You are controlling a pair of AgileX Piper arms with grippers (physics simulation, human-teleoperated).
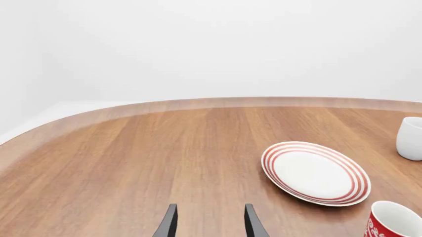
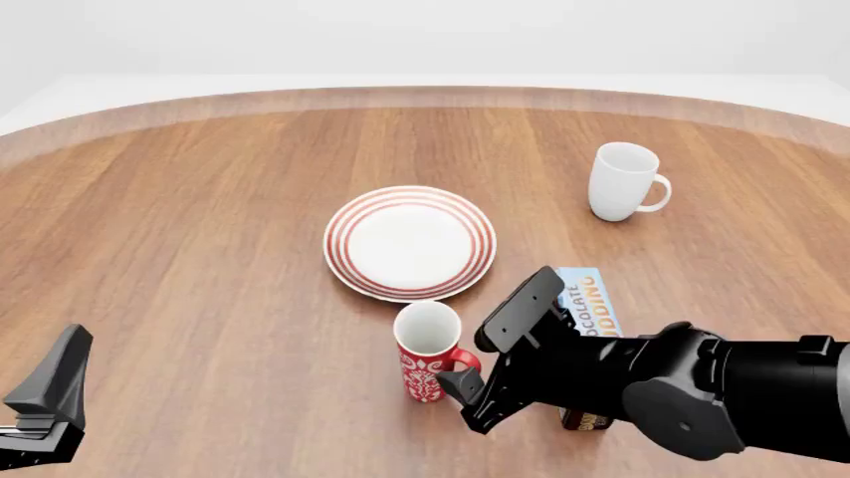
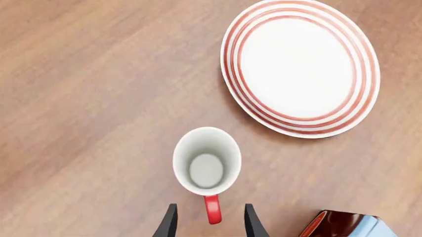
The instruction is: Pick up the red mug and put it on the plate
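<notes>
Now approach step: right end effector (image 3: 207, 222) open, holding nothing, straddling handle of red mug (image 3: 206, 161) (upright, lower centre); next: close, lift toward plate (image 3: 302, 66) upper centre; left end effector (image 1: 209, 222) open, idle.

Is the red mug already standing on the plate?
No, the red mug stands upright on the table, just in front of the empty plate.

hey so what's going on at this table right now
The right gripper is open, its fingers either side of the red mug's handle, not yet closed. The red mug stands upright on the table, just in front of the empty plate. The left gripper hangs open off to the side. A white mug and a box sit untouched.
</notes>
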